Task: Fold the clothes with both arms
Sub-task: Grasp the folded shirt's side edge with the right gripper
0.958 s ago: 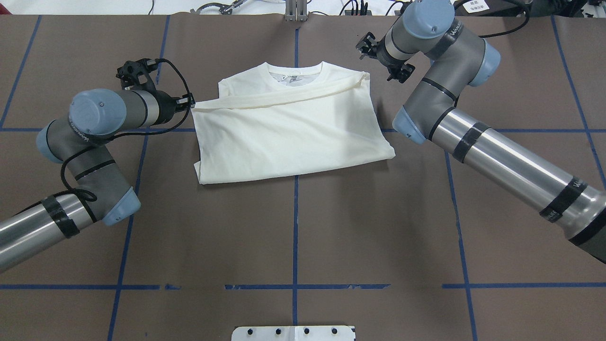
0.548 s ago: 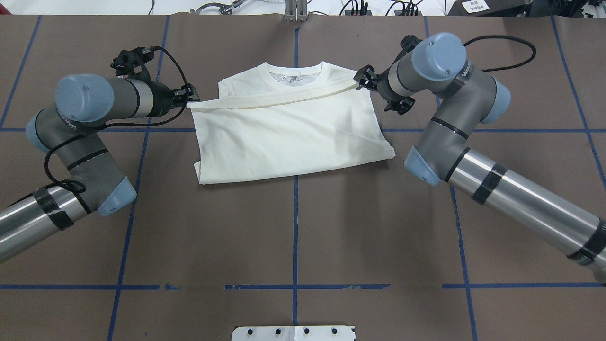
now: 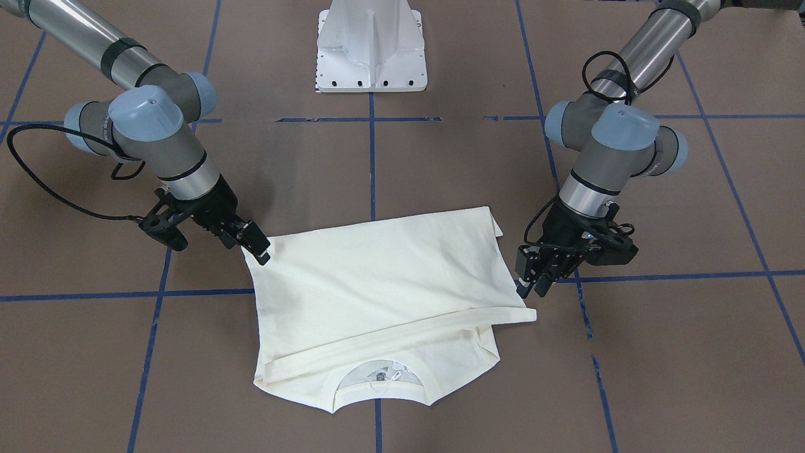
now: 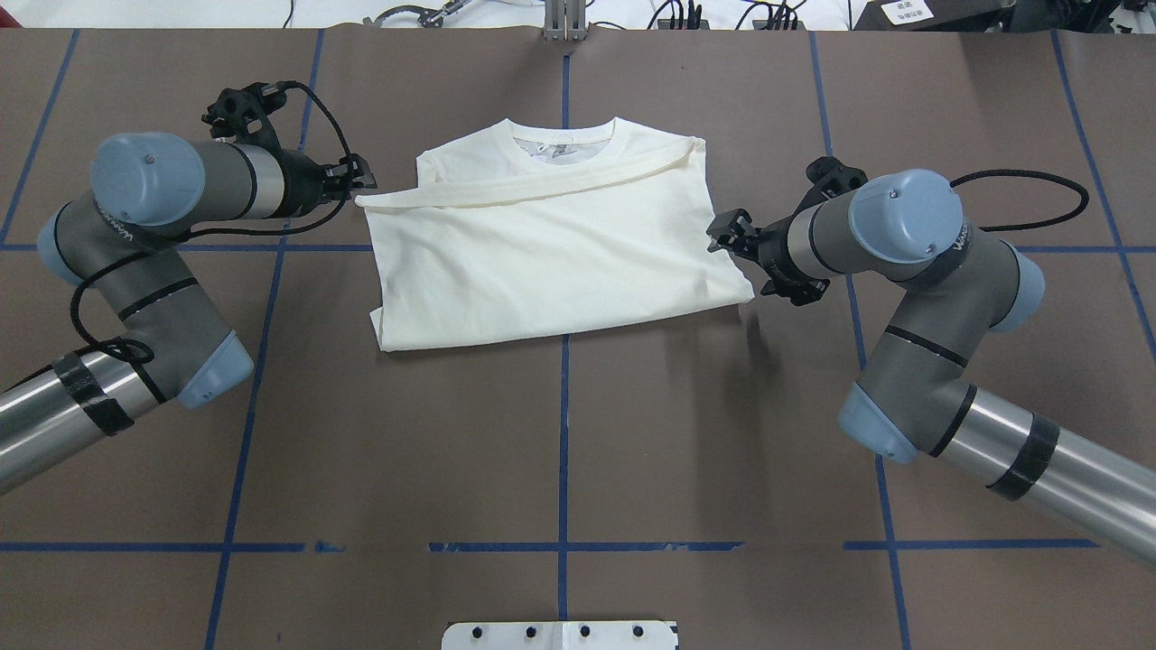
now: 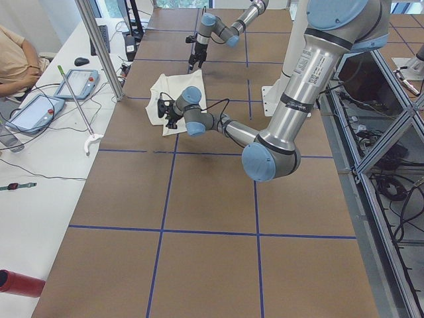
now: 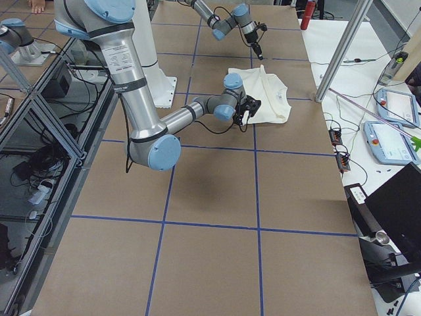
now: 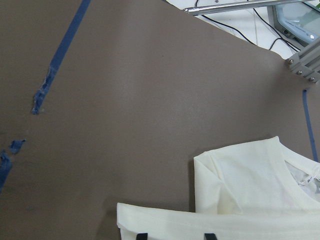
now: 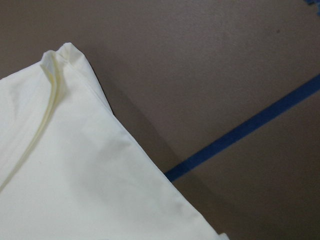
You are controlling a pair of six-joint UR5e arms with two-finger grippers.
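Observation:
The clothes, a cream shirt (image 4: pixel 551 262), lie folded with the plain back up, the collar (image 3: pixel 377 380) on the side away from the robot and a hem band running across below it. My left gripper (image 4: pixel 357 183) hovers at the band's left corner (image 3: pixel 533 313). In the left wrist view its fingertips (image 7: pixel 141 235) stand apart over the cloth (image 7: pixel 250 180), so it is open. My right gripper (image 4: pixel 720 233) sits against the shirt's right edge near the lower corner (image 3: pixel 246 251). It looks open with nothing in it. The right wrist view shows that edge of the shirt (image 8: pixel 75 175).
The white pedestal base (image 3: pixel 371 50) stands at the robot's edge of the brown table. Blue tape lines (image 4: pixel 564 433) grid the tabletop. Beyond the far edge stand a metal post (image 5: pixel 99 46) and a white bench with control tablets (image 5: pixel 76 83), where a person (image 5: pixel 16 50) sits.
My right gripper swung from the band's far right end back along the shirt's right edge toward its lower corner. The left gripper rose slightly.

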